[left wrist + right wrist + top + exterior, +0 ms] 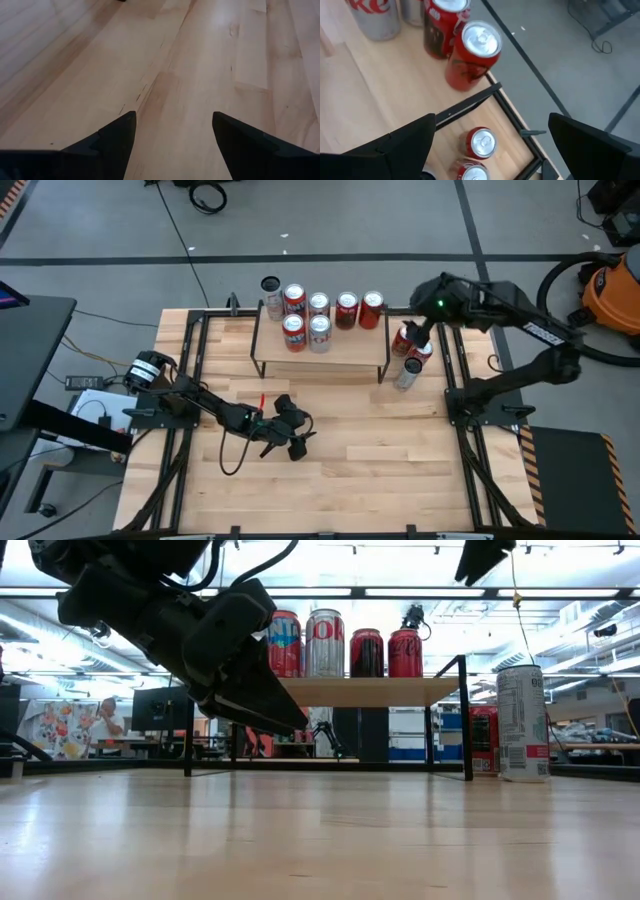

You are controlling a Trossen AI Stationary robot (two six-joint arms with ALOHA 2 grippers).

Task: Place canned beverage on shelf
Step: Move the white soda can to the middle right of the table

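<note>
The shelf point(340, 355), a light-wood board on thin black legs, stands at the table's far middle with several cans upright on its top point(320, 320). Three more cans stand on the table just right of it: two red point(403, 338) and one silver point(408, 373). My right gripper point(492, 117) is open, high above the shelf's right end, tipped down at the red can point(472, 55) on that end and at the table cans point(481, 142) below. Over bare tabletop at the table's middle my left gripper point(173, 115) hangs low and open with nothing between its fingers.
Black frame rails point(455, 370) run along the table's left and right sides. An orange vacuum point(615, 295) stands on the floor at the far right. Bare wood point(380, 460) spreads across the table's near half. A person point(105, 720) sits far back in the room.
</note>
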